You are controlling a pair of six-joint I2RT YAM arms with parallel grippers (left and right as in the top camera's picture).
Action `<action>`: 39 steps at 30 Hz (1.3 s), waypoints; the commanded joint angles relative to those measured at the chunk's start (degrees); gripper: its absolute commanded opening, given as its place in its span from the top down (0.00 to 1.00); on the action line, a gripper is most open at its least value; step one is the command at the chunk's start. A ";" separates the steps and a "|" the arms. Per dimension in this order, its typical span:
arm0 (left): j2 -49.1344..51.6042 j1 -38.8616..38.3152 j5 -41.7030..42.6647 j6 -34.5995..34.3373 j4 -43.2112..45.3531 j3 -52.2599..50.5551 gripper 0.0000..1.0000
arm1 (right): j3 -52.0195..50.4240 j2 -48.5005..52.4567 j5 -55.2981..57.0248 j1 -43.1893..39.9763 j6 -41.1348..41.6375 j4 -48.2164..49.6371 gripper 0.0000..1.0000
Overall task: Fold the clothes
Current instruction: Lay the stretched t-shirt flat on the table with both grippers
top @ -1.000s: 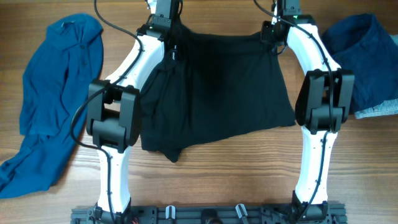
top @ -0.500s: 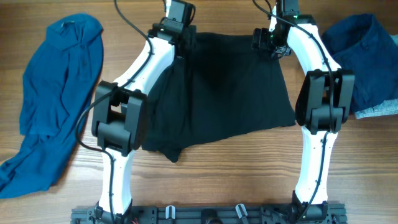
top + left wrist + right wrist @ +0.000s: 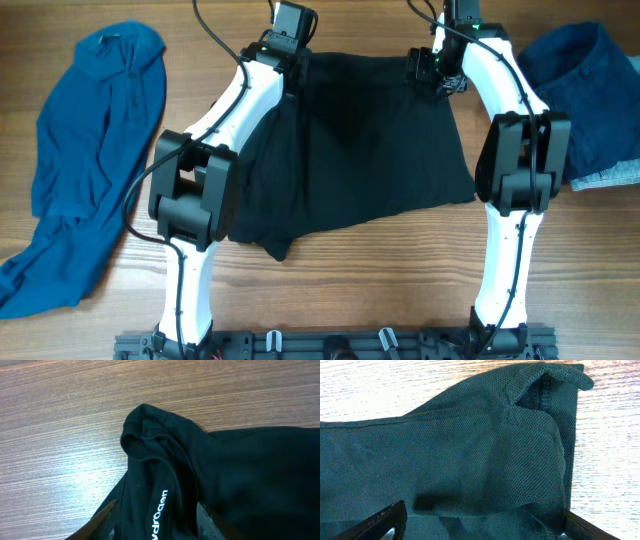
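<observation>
The black top (image 3: 370, 140) lies spread on the wooden table between both arms. My left gripper (image 3: 292, 45) is at its far left corner. In the left wrist view that gripper (image 3: 157, 522) stands half open, its fingers (image 3: 107, 515) straddling a raised fold with a white logo (image 3: 159, 517). I cannot tell whether they pinch it. My right gripper (image 3: 432, 68) sits over the far right corner. In the right wrist view it (image 3: 482, 527) is wide open, with mesh cloth (image 3: 485, 445) lying loose between the fingertips.
A bright blue collared shirt (image 3: 90, 150) lies crumpled along the table's left side. A navy piece (image 3: 585, 95) is bunched at the right edge, with a grey scrap (image 3: 612, 178) below it. The arms' base rail (image 3: 330, 345) runs along the near edge.
The left gripper has moved right along the top's far edge, and its jaws are still half open around the fold. The right gripper has opened and let the far right corner drop.
</observation>
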 commanded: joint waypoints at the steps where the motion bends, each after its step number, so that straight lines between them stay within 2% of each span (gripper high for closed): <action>1: 1.68 0.22 1.51 0.07 1.11 0.44 0.53 | 0.48 -2.56 -0.85 -0.46 0.68 -0.02 0.12; 4: 3.32 0.20 1.64 0.09 1.86 0.44 0.50 | 0.48 -2.56 -0.63 -0.46 0.68 -0.07 0.12; 8: 5.86 0.17 1.62 0.09 2.25 0.44 0.52 | 0.48 -2.56 0.22 -0.46 0.59 -0.09 0.12; 12: 6.01 0.26 1.62 0.09 3.28 0.44 0.66 | 0.48 -2.56 0.66 -0.46 0.44 -0.04 0.12; 14: 6.01 0.26 1.60 0.07 4.00 0.44 0.77 | 0.48 -2.56 0.66 -0.46 0.44 -0.04 0.12; 16: 5.75 0.26 -1.20 0.04 4.61 0.57 0.94 | 0.48 -2.56 0.87 -0.46 0.42 -0.07 0.12; 17: 5.42 0.26 -3.19 0.04 4.83 0.63 0.96 | 0.48 -2.56 1.09 -0.50 0.37 -0.07 0.13; 23: 1.44 2.58 -10.49 0.07 7.02 0.72 0.96 | 0.48 -2.56 1.09 -0.50 0.37 -0.09 0.13; 31: -0.76 12.15 -9.94 0.33 19.89 0.72 0.96 | 0.48 -2.56 1.09 -0.50 0.24 -0.26 0.13; 34: -0.74 15.37 -3.69 0.33 25.53 0.72 0.96 | 0.48 -2.56 1.09 -0.50 0.22 -0.26 0.12; 35: -0.74 16.22 -0.76 0.28 27.15 0.70 0.85 | 0.48 -2.56 1.07 -0.50 0.24 -0.22 0.12; 36: -0.74 16.90 1.70 0.26 28.33 0.70 0.43 | 0.48 -2.56 1.07 -0.50 0.26 -0.17 0.12; 38: -0.74 17.33 2.54 0.26 28.65 0.70 0.00 | 0.48 -2.56 1.07 -0.50 0.26 -0.20 0.12; 39: -0.74 17.38 2.51 0.26 28.39 0.70 0.00 | 0.48 -2.56 1.07 -0.50 0.24 -0.20 0.11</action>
